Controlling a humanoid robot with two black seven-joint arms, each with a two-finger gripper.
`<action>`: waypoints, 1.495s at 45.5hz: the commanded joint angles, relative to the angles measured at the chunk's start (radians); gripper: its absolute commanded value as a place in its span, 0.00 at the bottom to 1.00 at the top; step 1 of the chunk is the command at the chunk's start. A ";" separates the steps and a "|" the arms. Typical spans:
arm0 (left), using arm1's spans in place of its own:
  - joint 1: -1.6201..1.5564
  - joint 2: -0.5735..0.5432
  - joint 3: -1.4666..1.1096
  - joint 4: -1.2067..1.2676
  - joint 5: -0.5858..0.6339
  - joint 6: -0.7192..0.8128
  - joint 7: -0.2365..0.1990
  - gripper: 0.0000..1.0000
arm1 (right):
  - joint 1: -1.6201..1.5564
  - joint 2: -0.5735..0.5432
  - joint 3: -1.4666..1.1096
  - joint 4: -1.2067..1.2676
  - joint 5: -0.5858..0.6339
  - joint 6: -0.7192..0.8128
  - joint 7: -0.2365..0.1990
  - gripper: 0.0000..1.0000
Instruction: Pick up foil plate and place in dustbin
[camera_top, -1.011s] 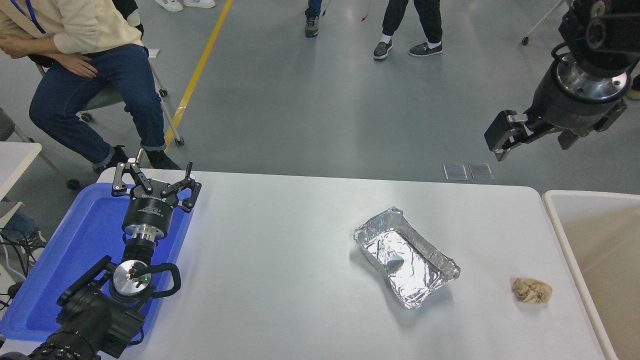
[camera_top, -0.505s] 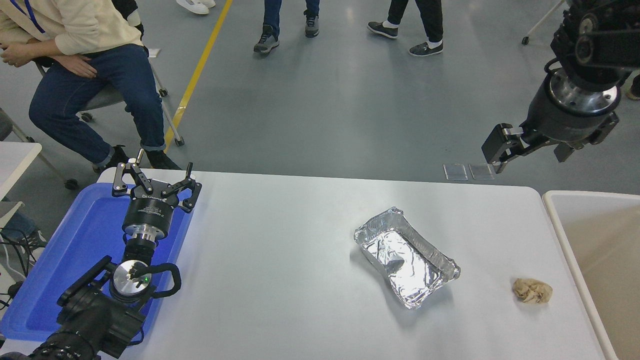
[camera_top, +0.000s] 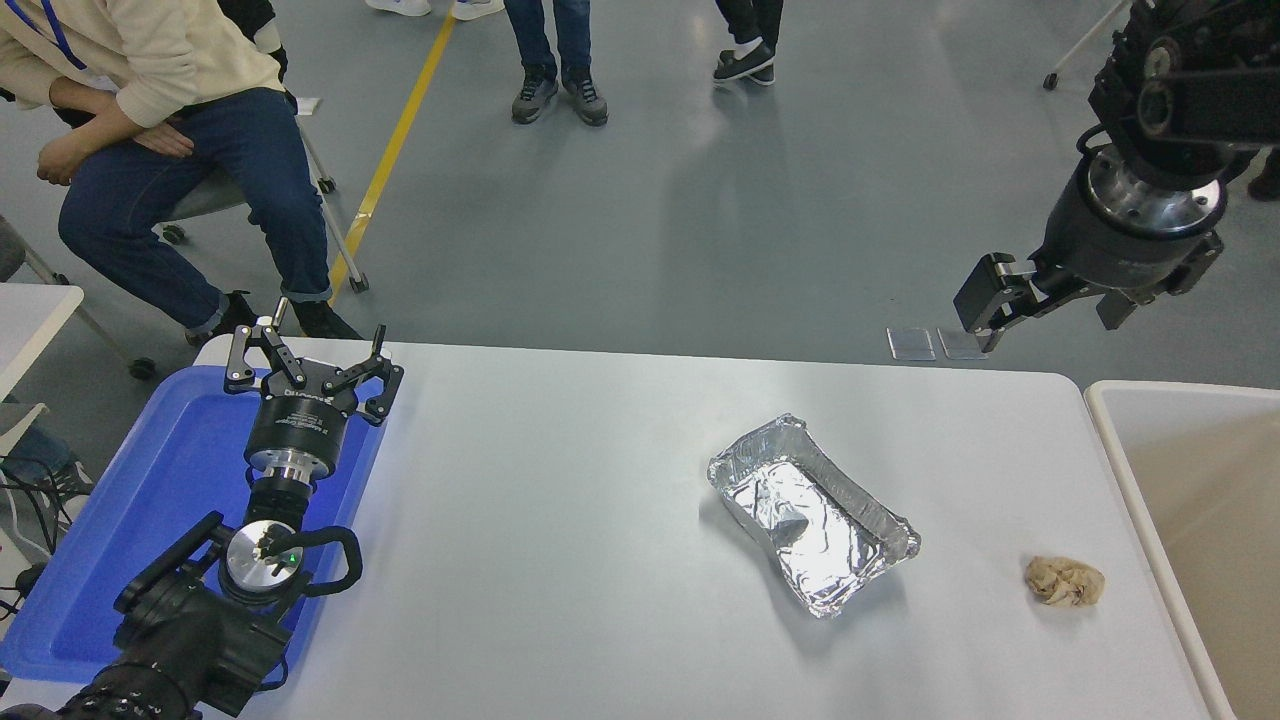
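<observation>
Foil plate (camera_top: 815, 515) lies on the white table (camera_top: 560, 520), right of centre, set at a slant with its open side up and nothing touching it. A small crumpled tan paper ball (camera_top: 1064, 581) sits on the table to its right, apart from it, near the dustbin (camera_top: 1130, 470), whose cream rim and beige inside show at the right edge beside the table. The right gripper (camera_top: 985, 305) hangs high over the floor beyond the table's far right corner, well apart from the plate; its fingers are spread wide. The left gripper (camera_top: 308, 358) is parked at the lower left over a blue tray (camera_top: 120, 560), fingers spread and holding nothing. A person (camera_top: 170, 120) sits at the far left.
</observation>
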 joint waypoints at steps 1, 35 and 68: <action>0.000 0.000 0.000 0.000 -0.002 0.000 -0.002 1.00 | -0.039 -0.010 0.115 -0.024 0.008 0.000 0.000 1.00; 0.000 0.000 0.000 0.000 -0.002 0.000 -0.002 1.00 | -0.059 -0.010 0.065 -0.023 0.094 0.000 0.003 1.00; 0.000 0.000 0.000 0.000 -0.002 0.000 -0.002 1.00 | -0.294 0.004 0.135 -0.018 0.060 -0.225 0.003 0.98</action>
